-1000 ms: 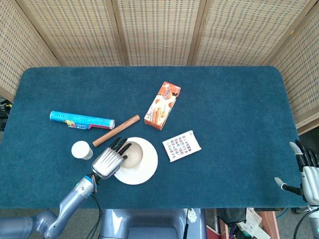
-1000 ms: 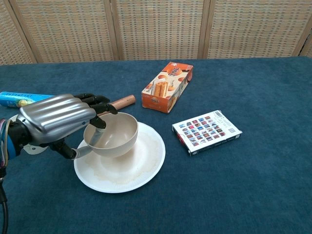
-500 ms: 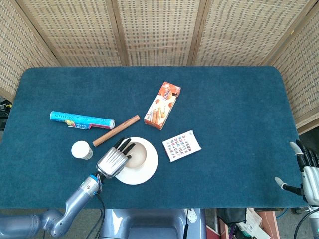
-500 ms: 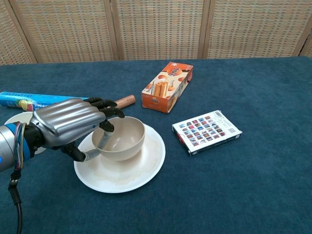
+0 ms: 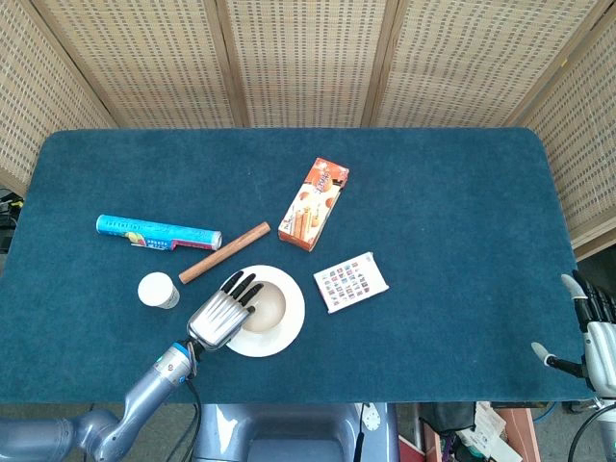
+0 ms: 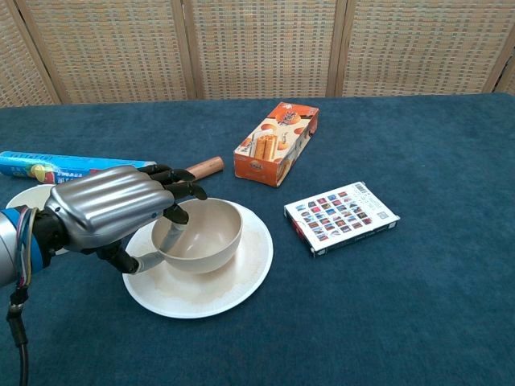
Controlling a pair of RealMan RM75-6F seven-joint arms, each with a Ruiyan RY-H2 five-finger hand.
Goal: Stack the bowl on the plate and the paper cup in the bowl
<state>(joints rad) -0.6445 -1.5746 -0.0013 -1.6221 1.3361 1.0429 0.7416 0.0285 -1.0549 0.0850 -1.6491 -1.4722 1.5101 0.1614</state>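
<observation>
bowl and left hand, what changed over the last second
The left hand carried the beige ceramic bowl rightward and down, from tilted over the round white plate's left rim to sitting level near its middle. Its fingers still hook over the bowl's rim. The white paper cup, wooden rod, blue tube, orange snack box, card pack and right hand stayed put.

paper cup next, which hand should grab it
Left. The left hand is on the bowl, right beside the cup. The right hand sits off the table's far right edge.
</observation>
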